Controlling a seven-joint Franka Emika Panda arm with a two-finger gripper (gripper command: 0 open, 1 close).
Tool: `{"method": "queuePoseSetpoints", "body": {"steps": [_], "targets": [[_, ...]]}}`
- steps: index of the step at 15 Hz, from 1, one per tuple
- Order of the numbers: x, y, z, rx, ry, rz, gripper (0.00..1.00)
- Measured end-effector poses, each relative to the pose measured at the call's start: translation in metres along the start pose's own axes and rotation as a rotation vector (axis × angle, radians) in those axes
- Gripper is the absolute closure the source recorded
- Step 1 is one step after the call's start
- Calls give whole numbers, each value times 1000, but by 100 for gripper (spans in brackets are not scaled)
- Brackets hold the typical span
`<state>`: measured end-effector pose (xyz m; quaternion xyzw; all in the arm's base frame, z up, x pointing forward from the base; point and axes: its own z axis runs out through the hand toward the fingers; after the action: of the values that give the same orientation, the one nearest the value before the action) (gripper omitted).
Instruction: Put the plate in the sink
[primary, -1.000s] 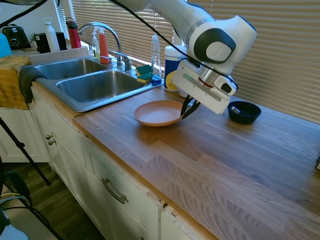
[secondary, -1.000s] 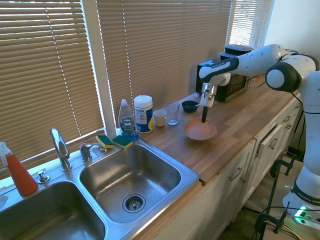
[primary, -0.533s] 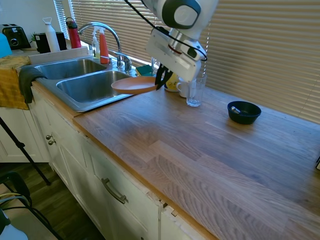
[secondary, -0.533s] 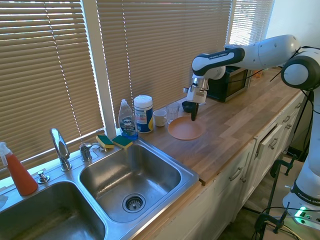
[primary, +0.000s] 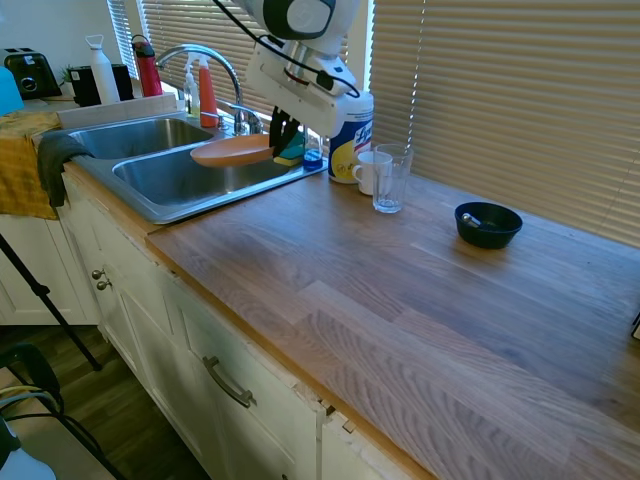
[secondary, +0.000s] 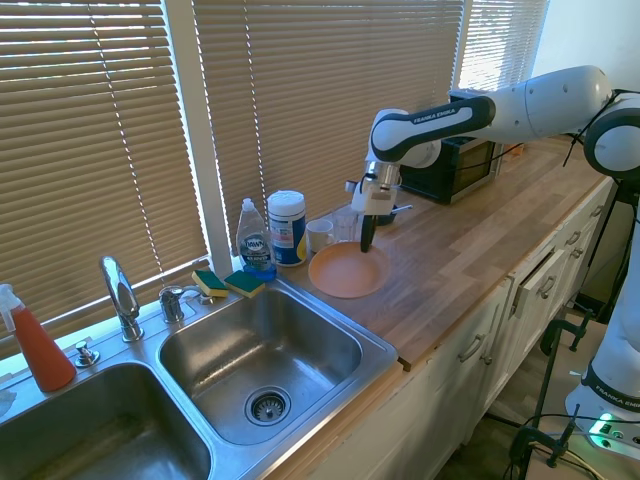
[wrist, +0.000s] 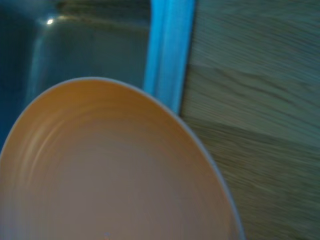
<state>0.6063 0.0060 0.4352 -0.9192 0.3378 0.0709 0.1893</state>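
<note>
The counter (primary: 420, 300) is a long wooden board with brown planks, and under it there are white cabinet doors (primary: 230, 400) with metal handles. Behind everything the window blinds (secondary: 300, 90) are closed, and light comes through their slats.

The gripper (primary: 280, 135) holds the plate (primary: 232, 151) by its rim, the two fingers clenched on the edge nearest the arm. The plate is lifted in the air, nearly flat, and it hangs over the border where the counter meets the sink (primary: 150, 205) (in the wrist view the steel rim of the sink passes just under the plate (wrist: 115, 175), with the basin on one side and wood on the other). It touches neither of them.

The sink has two steel basins, and the near one shows its drain (secondary: 266, 405) in the second exterior view. The tall curved faucet (primary: 205, 55) stands behind, with an orange-red bottle (primary: 207, 95) beside it. At the corner of the sink lie two sponges (secondary: 228, 283), then a clear soap bottle (secondary: 255, 243) with blue liquid and a round white canister (secondary: 287, 227). A white cup (primary: 368, 172) and a clear glass (primary: 389, 180) stand together on the wood, and a small dark bowl (primary: 488, 223) sits well apart from them, further along the counter. A yellow cloth (primary: 25, 165) hangs at the far end of the sink.
</note>
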Motion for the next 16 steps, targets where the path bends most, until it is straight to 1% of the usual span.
{"method": "queuePoseSetpoints", "body": {"steps": [2, 4, 6, 8, 10, 12, 14, 16], "targets": [[-22, -44, 31, 3, -8, -64, 100], [-42, -95, 62, -6, -20, -106, 100], [-51, -139, 91, -31, -14, -132, 100], [-52, -170, 124, -69, 7, -154, 100], [-54, -195, 154, -115, 33, -175, 100], [-60, -212, 186, -185, 46, -185, 100], [-57, -216, 220, -258, 45, -185, 100], [-45, -214, 249, -312, 31, -176, 100]]}}
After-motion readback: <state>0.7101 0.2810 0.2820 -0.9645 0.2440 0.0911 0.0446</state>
